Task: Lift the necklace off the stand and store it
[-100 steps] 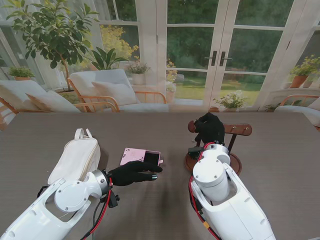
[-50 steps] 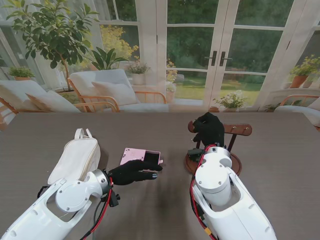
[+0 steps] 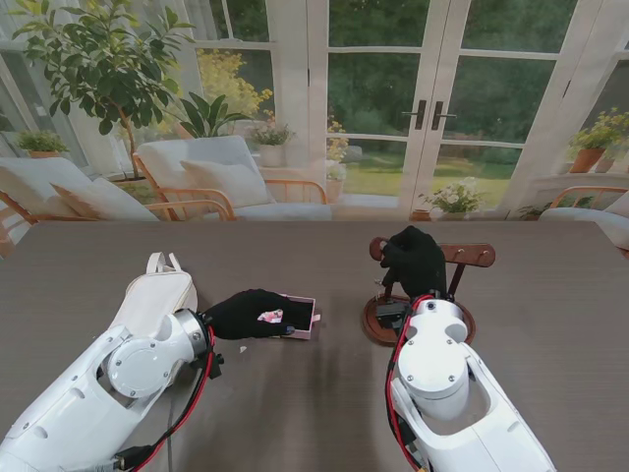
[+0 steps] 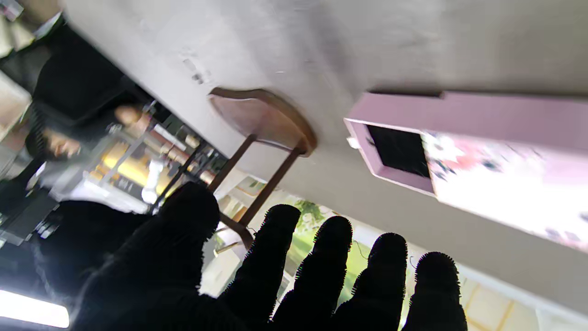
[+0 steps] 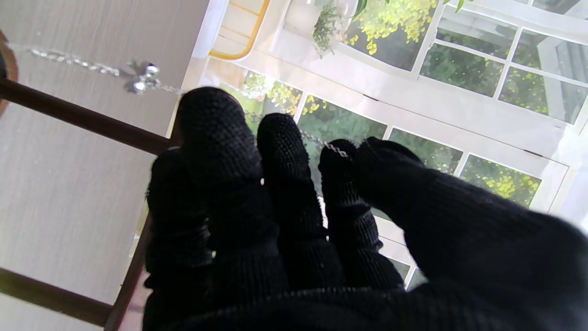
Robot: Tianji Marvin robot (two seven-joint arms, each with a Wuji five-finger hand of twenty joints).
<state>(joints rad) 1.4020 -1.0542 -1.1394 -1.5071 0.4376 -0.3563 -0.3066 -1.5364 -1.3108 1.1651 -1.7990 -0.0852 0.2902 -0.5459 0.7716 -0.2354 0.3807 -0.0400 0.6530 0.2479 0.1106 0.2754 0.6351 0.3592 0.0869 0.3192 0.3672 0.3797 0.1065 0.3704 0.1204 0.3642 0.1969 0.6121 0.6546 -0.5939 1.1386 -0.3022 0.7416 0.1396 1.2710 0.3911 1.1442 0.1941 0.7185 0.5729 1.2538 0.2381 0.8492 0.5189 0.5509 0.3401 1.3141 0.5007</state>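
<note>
1. Since a second ago my left hand (image 3: 248, 313) has slid onto the one pink box (image 3: 291, 317), fingers spread, grasping nothing.
2. My right hand (image 3: 414, 260) pinches the one necklace (image 5: 98, 69) chain at the one stand (image 3: 462, 256).
3. One white bag (image 3: 149, 303) lies beside my left hand.

Necklace (image 5: 82, 65): thin silver chain with a small bow-shaped pendant carrying two round beads; hanging down toward the stand's base, its far run pinched between the right hand's (image 3: 413, 258) thumb and index fingertip in the right wrist view.
Stand (image 3: 470, 255): dark brown wood, upright; horizontal crossbar on two slim posts over a round base; right of the table's (image 3: 550, 295) centre, toward its far edge.
Box (image 3: 300, 315): small, pink, square, open, black lining showing; flat on the table left of the stand, near centre; floral-printed pink lid (image 3: 269, 316) partly over it, under the left hand (image 3: 248, 313).
</note>
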